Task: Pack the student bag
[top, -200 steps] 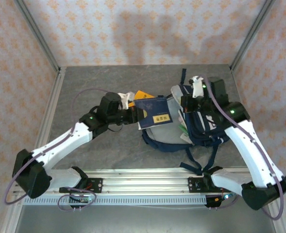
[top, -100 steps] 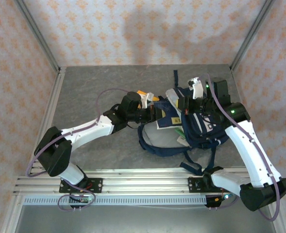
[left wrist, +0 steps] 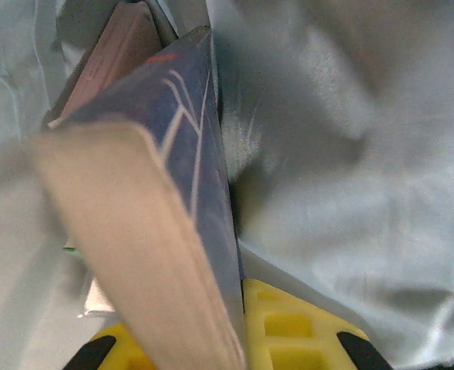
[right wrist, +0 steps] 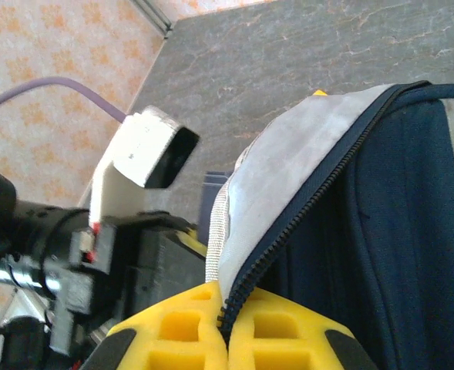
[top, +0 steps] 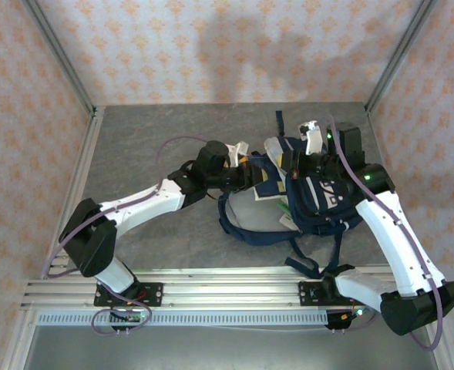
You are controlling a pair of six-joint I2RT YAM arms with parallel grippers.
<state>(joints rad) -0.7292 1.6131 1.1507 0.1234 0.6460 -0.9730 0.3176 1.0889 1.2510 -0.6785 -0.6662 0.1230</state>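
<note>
Mid-step by the look of it: loading a book into the student bag (top: 319, 196). Finding the bag lying on the counter (top: 149, 131), right of centre, just ahead of the R arm, mouth facing left twd the L arm.

Holding the mouth open w/ the right fingers (right wrist: 176, 331): pinching shut on the zip edge (right wrist: 288, 231), fabric caught btwn the yellow pads, navy shell on one side & grey inner face on the other.

Clamping a navy-cover book (left wrist: 188, 177) w/ the left fingers (left wrist: 288, 327), closed tight on its lower edge, page block facing the wrist cam. Sitting already w/in the opening, judging by the pale grey lining (left wrist: 350, 154) wrapping both sides of it. Spotting a second, reddish-brown book (left wrist: 111, 54) just behind, deeper in; touching or not, can't tell.

Next move, as a guess: easing the book in alongside the other one till most of it is past the zip, then letting go & backing the L arm straight out w/o dragging the book back. Needing the R side holding the rim up & taut throughout; slack there probably meaning lining folding over & snagging a cover corner. Watching also for the bag sliding on the counter under the push.
</note>
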